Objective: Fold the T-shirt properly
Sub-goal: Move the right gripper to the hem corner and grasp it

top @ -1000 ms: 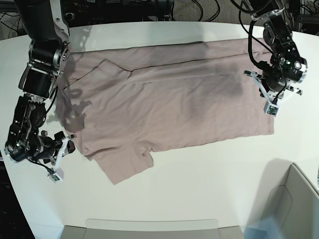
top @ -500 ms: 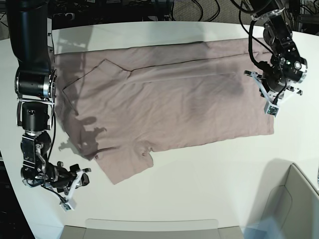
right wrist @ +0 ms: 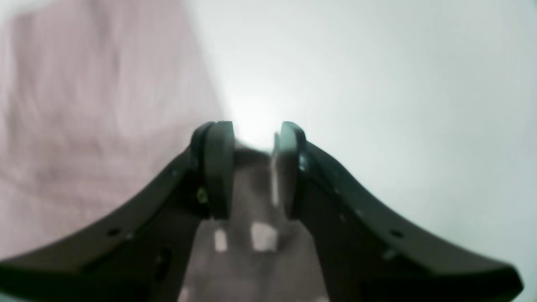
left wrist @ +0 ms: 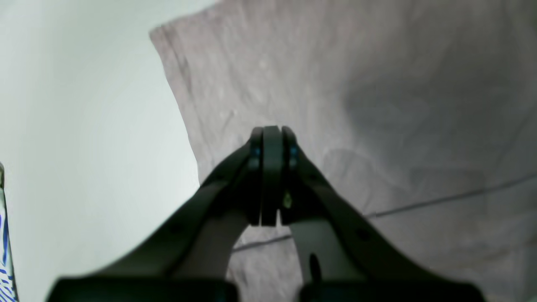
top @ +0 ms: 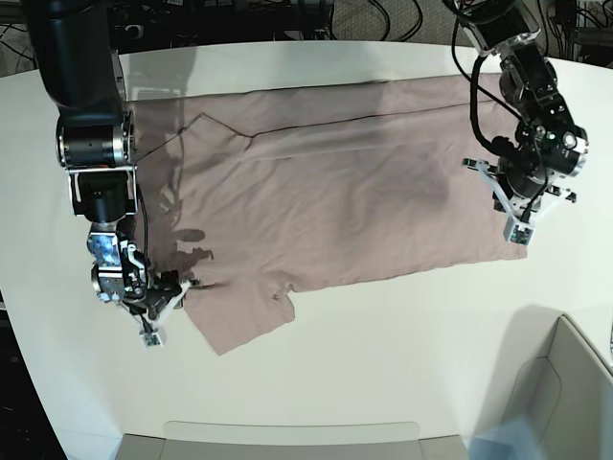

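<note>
T-shirt partly folded on my desk, both tools at its edges.

The T-shirt [top: 326,182] lies across the white desk [top: 383,364]. My left tool [left wrist: 272,138] is pinched closed over its hem, gripping nothing; my right tool [right wrist: 251,142] stands parted and empty beside the sleeve.

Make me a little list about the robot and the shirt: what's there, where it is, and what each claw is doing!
shirt: pink T-shirt, partly folded and wrinkly on the white table
left claw: left gripper, shut, over the shirt near its edge
right claw: right gripper, open, nothing between its jaws, at the shirt's sleeve edge
folding: begun, far side folded in
corner: part of a grey bin
</note>
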`<state>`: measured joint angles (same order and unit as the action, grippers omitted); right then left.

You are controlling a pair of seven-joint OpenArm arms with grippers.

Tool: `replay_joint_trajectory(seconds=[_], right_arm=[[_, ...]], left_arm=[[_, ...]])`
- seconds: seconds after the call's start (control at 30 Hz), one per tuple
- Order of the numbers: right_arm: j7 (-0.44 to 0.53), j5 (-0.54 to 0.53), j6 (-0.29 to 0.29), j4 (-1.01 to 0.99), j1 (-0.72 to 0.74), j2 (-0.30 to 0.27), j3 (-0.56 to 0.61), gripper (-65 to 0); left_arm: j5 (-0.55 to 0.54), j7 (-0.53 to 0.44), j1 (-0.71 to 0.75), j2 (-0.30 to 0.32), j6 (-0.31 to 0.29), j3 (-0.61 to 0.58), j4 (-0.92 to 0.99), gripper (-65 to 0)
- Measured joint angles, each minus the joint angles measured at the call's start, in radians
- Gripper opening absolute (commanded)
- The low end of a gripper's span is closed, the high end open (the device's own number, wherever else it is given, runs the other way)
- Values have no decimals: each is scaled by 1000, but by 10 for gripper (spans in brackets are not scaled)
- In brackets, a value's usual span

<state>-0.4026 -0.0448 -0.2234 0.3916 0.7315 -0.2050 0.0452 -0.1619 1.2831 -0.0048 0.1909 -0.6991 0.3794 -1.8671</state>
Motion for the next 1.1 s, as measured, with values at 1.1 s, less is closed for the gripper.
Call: replay_joint_trajectory(seconds=[1.1], right_arm=[[-492, -5, -1, 835, -248, -5, -147, -457]], left_arm=[[-3, 3, 13, -8, -1, -38, 36, -650]])
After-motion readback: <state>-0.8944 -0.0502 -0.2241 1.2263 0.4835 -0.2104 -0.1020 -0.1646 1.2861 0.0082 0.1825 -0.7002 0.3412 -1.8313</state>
